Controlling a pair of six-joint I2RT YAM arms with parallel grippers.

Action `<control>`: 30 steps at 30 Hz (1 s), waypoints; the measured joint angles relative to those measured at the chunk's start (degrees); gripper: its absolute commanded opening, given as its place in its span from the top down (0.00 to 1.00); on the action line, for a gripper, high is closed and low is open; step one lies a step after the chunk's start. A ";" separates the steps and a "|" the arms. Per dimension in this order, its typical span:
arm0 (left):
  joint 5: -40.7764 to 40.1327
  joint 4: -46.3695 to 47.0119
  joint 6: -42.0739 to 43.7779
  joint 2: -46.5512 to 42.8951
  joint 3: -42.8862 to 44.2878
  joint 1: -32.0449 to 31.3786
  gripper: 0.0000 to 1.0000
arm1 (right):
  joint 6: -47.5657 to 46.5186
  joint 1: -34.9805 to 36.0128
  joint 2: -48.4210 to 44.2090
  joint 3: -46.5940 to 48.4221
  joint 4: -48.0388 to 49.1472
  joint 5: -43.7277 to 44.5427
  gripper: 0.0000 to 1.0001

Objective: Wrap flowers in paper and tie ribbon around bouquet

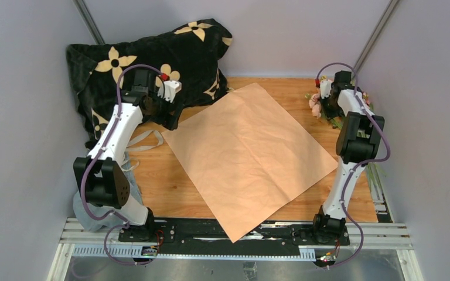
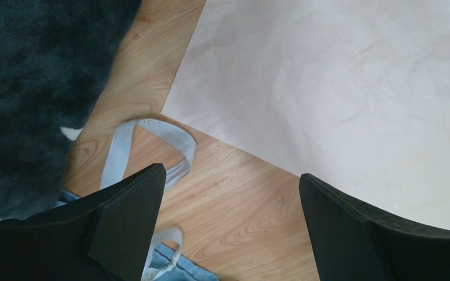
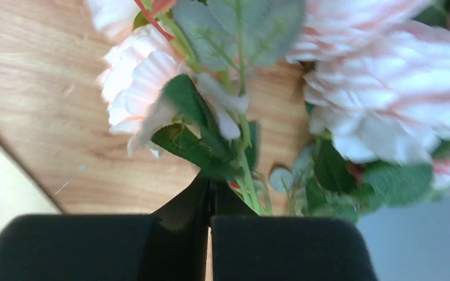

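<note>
Right wrist cam shows right gripper [image 3: 211, 184] closed at the flowers [image 3: 387, 88], far-right tabletop [image 1: 167, 190] corner; pinch unclear. Left gripper [image 2: 229, 174] open beside the paper [image 2: 357, 88].

Wooden table [image 1: 170, 187]: tan paper [image 1: 249, 155] centre, ribbon [image 2: 179, 136] left, flowers [image 1: 315, 105] far right, pillow [image 1: 152, 64] far left.

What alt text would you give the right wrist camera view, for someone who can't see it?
The right gripper, jaws closed, meets the green leaves of a bunch of pale pink flowers over a wooden table. An edge of pale paper shows at the lower left.
</note>
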 measured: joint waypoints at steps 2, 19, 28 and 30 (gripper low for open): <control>0.00 -0.39 0.44 -1.81 -0.48 0.02 0.05 | 1.46 0.02 -3.72 -2.43 0.66 0.57 1.00; 5.38 -0.68 1.73 -14.36 -4.31 0.02 0.03 | 19.43 0.02 -56.96 -19.96 23.34 7.23 1.00; 6.69 -0.72 2.19 -15.47 -5.09 0.02 0.03 | 34.14 11.67 -56.87 -7.48 20.13 -20.48 1.00; 6.64 -0.72 2.32 -15.91 -5.40 0.02 0.03 | 33.83 24.92 -56.04 -6.97 19.15 -23.12 1.00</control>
